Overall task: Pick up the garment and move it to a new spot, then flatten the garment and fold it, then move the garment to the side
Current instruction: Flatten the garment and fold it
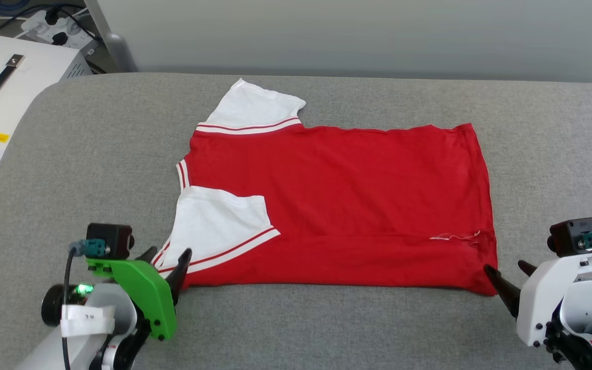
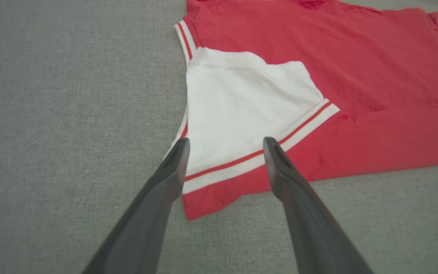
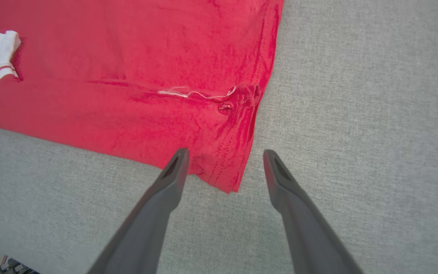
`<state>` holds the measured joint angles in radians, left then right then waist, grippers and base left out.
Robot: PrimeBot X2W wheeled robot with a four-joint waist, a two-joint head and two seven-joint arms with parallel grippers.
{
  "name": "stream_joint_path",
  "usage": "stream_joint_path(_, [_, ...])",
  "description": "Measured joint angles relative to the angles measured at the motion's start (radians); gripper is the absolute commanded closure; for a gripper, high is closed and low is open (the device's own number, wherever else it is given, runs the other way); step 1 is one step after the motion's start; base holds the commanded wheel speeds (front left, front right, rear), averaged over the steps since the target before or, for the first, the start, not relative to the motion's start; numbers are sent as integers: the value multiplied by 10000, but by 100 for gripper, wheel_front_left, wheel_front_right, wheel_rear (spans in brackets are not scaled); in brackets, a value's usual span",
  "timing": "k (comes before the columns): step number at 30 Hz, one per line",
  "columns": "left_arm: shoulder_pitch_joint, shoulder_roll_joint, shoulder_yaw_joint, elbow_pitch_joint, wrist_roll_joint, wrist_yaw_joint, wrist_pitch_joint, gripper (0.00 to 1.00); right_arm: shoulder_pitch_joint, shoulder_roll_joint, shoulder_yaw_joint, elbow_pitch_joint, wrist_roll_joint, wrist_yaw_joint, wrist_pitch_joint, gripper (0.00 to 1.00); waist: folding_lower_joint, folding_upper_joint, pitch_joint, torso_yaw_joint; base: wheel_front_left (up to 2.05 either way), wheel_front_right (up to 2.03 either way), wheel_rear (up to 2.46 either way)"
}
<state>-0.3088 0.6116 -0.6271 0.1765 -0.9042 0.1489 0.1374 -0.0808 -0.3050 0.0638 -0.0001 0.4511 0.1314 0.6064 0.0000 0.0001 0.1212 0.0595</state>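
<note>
- My left gripper (image 2: pixel 224 141) stands wide open and holds nothing. The striped trim of the white sleeve (image 2: pixel 242 102) lies between its fingertips.
- The red soft-fabric jersey T-shirt (image 1: pixel 347 200) lies flat on the grey fabric surface (image 1: pixel 327 329).
- My right gripper (image 3: pixel 224 152) is equally wide and empty, with the shirt's hem corner between its tips.

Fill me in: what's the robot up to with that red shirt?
It is mid-fold. The garment lies flat on the grey surface, near edge folded over so one white sleeve sits on the red. The left gripper and right gripper hover open at the two near corners, holding nothing.
</note>
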Motion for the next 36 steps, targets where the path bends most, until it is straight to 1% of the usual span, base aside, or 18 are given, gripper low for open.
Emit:
stream_joint_path(4, [730, 284, -61, -888, -38, 945, 552, 0, 511, 616, -516, -711, -644, 0, 874, 0, 0, 0, 100, -20, 0, 0, 0])
stream_joint_path(7, [981, 414, -61, -1154, -25, 1517, 782, 0, 691, 941, -644, -1206, -815, -2, 1229, 0, 0, 0, 230, -66, 0, 0, 0])
stream_joint_path(10, [1036, 531, 2, -1208, 31, 1904, 792, 0, 785, 1131, -740, -1532, -966, 0, 1392, 0, 0, 0, 384, -136, 0, 0, 0])
stream_joint_path(12, [1035, 564, 23, -1174, 75, 2048, 794, 0, 797, 1172, -786, -1674, -1062, 0, 1429, 0, 0, 0, 485, -188, 0, 0, 0])
stream_joint_path(17, [1025, 566, 94, -851, 59, 2100, 834, 0, 799, 1285, -788, -1904, -1156, 0, 1480, 0, 0, 0, 760, -342, 0, 0, 0])
stream_joint_path(25, [801, 437, 119, -94, 0, 1967, 920, 0, 796, 1306, -740, -2023, -1210, -2, 1490, 0, 0, 0, 1227, -580, 0, 0, 0])
stream_joint_path(27, [660, 435, 117, 69, -19, 1879, 932, 0, 788, 1306, -734, -2065, -1218, 0, 1490, 0, 0, 0, 1351, -627, 0, 0, 0])
stream_joint_path(30, [377, 453, 75, 322, -113, 1528, 1216, 0, 774, 1298, -769, -2125, -1237, 0, 1490, 0, 0, 0, 1587, -714, 0, 0, 0])
stream_joint_path(31, [317, 456, 61, 360, -163, 1404, 1321, 52, 771, 1298, -782, -2134, -1244, 0, 1490, 0, 0, 0, 1631, -731, 0, 0, 0])
stream_joint_path(32, [283, 491, 48, 395, -211, 1285, 1407, 95, 770, 1298, -800, -2146, -1250, -2, 1490, 0, 0, 0, 1660, -741, 0, 0, 0])
stream_joint_path(33, [220, 523, 19, 439, -247, 1133, 1534, 100, 769, 1298, -821, -2159, -1277, 0, 1492, 0, 0, 0, 1683, -745, 0, 0, 0])
stream_joint_path(36, [15, 470, -25, 585, -472, 738, 1764, 100, 768, 1298, -878, -2171, -1335, 0, 1509, 0, 0, 0, 1643, -710, 0, 0, 0])
